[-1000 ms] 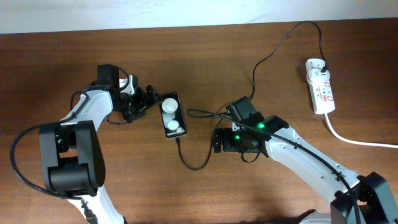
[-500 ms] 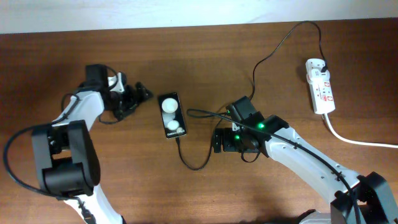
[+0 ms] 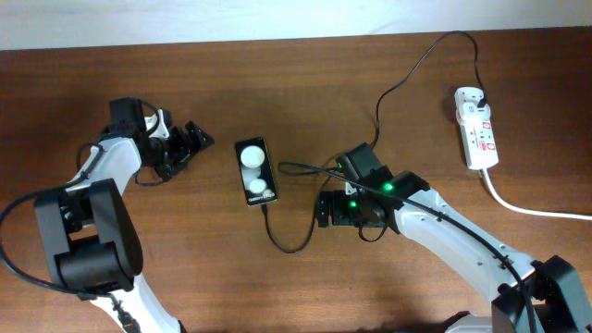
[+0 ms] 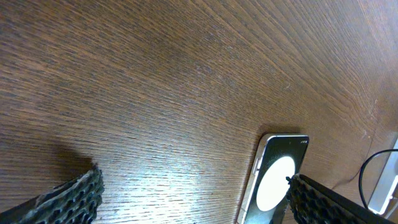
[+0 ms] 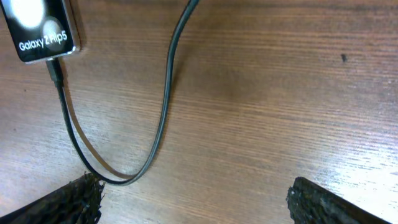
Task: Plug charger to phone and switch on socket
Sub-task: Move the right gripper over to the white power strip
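The black phone (image 3: 255, 171) lies on the table centre, screen up with two white blobs; it also shows in the left wrist view (image 4: 273, 180) and the right wrist view (image 5: 38, 28). The black charger cable (image 3: 289, 242) has its tip in the phone's near end (image 5: 55, 67) and loops right and up to its plug in the white socket strip (image 3: 476, 127) at the far right. My left gripper (image 3: 191, 141) is open and empty, left of the phone. My right gripper (image 3: 324, 208) is open and empty, right of the cable loop.
The socket's thick white cord (image 3: 532, 209) runs off the right edge. The cable (image 3: 407, 79) arcs across the back of the wooden table (image 3: 185, 268). A pale wall strip borders the far edge.
My left gripper has drawn back to the left, away from the phone. The right arm, phone and cable have not moved.
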{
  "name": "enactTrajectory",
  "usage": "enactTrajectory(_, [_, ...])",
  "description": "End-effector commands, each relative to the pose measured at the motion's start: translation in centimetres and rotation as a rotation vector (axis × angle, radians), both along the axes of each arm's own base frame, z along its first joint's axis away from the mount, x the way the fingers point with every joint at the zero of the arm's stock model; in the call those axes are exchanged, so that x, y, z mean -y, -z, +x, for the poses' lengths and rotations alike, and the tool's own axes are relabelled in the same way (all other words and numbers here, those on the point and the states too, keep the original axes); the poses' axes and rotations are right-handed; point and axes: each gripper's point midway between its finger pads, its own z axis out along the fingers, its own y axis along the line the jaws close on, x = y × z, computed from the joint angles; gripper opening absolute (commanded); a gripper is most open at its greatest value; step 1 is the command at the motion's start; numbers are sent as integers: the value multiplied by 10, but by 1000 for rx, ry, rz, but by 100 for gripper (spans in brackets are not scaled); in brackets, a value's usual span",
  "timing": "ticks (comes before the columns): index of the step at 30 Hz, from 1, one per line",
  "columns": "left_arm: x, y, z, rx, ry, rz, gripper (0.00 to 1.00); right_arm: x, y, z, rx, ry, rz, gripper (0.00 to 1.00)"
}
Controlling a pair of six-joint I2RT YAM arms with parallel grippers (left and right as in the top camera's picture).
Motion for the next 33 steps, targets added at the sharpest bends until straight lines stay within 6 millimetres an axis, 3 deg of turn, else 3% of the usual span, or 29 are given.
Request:
enactTrajectory(1, [-9, 23, -12, -64, -19, 41, 99, 0, -10, 4, 0, -2, 0, 99])
enactTrajectory(7, [-9, 23, -12, -64, -19, 41, 99, 18, -53, 21, -9, 69, -16, 99])
enactTrajectory(11, [-9, 23, -12, -64, -19, 41, 99, 37, -69, 39, 9, 145, -3, 99])
enactTrajectory(14, [-9, 23, -12, -64, -19, 41, 99, 58, -78, 41, -24, 210, -3, 99])
enactTrajectory(19, [-9, 23, -12, -64, -19, 41, 99, 110, -139, 52, 10, 331, -71, 99])
enactTrajectory(23, [-9, 23, -12, -64, -19, 41, 99, 148, -176, 64, 70, 452, -54, 99])
enactTrajectory(27, [-9, 23, -12, -64, -19, 41, 99, 198, -171, 65, 60, 591, -126, 99])
enactTrajectory(33, [-9, 23, -12, -64, -19, 41, 99, 278, -141, 51, -42, 791, -301, 99])
